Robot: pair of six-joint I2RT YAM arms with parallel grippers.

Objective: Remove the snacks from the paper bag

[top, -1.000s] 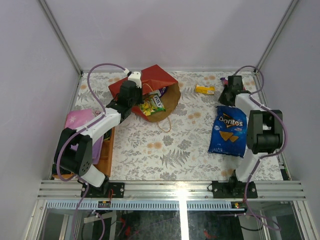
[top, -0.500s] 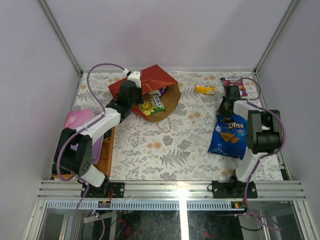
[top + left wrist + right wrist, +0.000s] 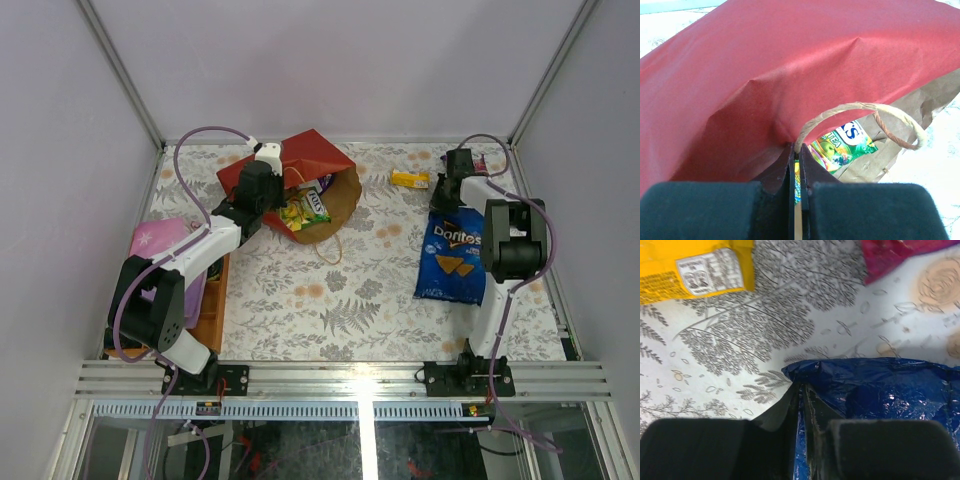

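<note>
A pink star-printed item (image 3: pixel 160 238) lies over what looks like a wooden tray (image 3: pixel 214 305) at the floral tablecloth's (image 3: pixel 340 300) left edge.

Middle of bench (image 3: pixel 330 300) open, from paper bag (image 3: pixel 310 160) mouth across to Doritos bag (image 3: pixel 455 262). Mouth faces right. Cord handle (image 3: pixel 860 105) arcs across it, green packet (image 3: pixel 303 212) lies just inside, and left end effector (image 3: pixel 799 155) pinches its left rim. Far right corner crowded: yellow packet (image 3: pixel 695 265), purple packet (image 3: pixel 890 255) and right end effector (image 3: pixel 801 387) sit close together.
</note>
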